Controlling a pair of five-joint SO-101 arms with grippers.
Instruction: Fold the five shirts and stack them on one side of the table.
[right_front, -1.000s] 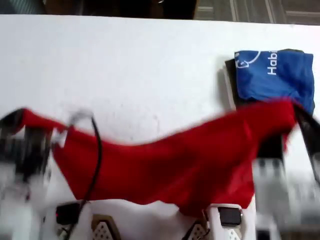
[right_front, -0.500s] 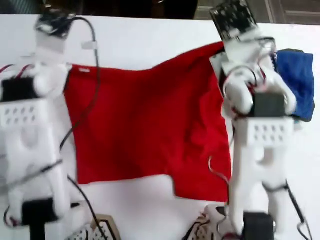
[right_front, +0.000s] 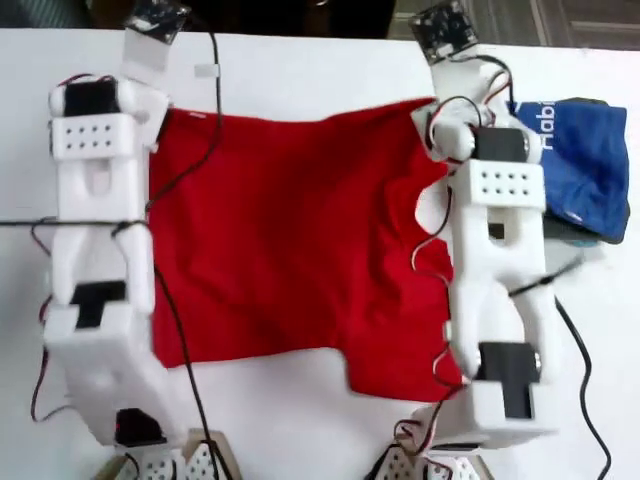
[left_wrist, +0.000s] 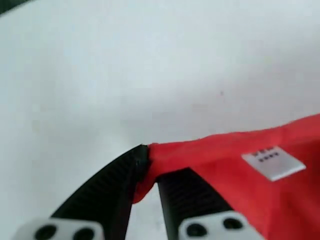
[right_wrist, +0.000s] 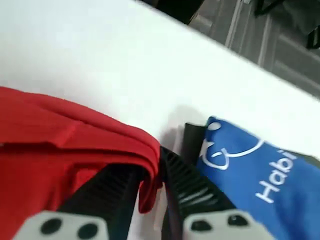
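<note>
1. High view: the red shirt (right_front: 290, 230) lies spread flat at the centre of the white table (right_front: 320, 70). Its far edge points to 12 o'clock. The left arm (right_front: 95, 200) stretches along its 9 o'clock side, and the right arm (right_front: 500, 220) along its 3 o'clock side. Each arm's tip is at a far corner of the shirt. A folded blue shirt (right_front: 585, 160) sits at 2 o'clock, just beside the right arm.
2. Left wrist view: the left gripper (left_wrist: 145, 160) has its black jaws pinched together on a corner of the red shirt, with the cloth bunched between them. A white label (left_wrist: 272, 163) is sewn near that corner.
3. Right wrist view: the right gripper (right_wrist: 157, 167) has its jaws clamped on a folded edge of the red shirt. The blue shirt is close beside it, lying on a dark cloth (right_wrist: 189, 136).
</note>
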